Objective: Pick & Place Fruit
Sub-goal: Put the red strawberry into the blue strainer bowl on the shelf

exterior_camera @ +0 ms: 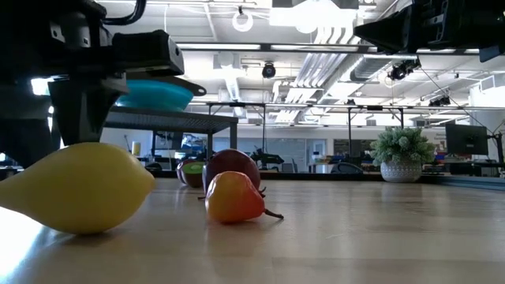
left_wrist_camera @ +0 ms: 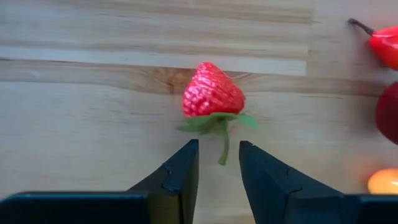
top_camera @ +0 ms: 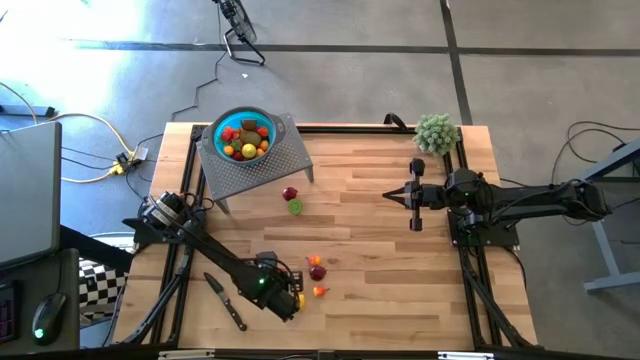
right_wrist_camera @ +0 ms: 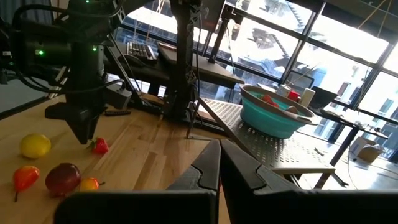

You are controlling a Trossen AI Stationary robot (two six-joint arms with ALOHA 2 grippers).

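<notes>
Red strawberry (left_wrist_camera: 211, 92) shows only at the wrists, its stem between the left gripper's (left_wrist_camera: 219, 169) narrowly parted fingers.

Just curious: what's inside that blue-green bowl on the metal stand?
The bowl holds small toy fruits, red, yellow, orange and dark ones. Whatever lies underneath that top layer is covered.

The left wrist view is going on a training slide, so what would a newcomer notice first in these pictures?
First, the glossy red toy strawberry with green leaves lying on the pale wooden table, just ahead of the left gripper, whose jaws stand slightly apart. Next, the round teal bowl heaped with fruit on its perforated metal stand at the table's far left corner.
</notes>
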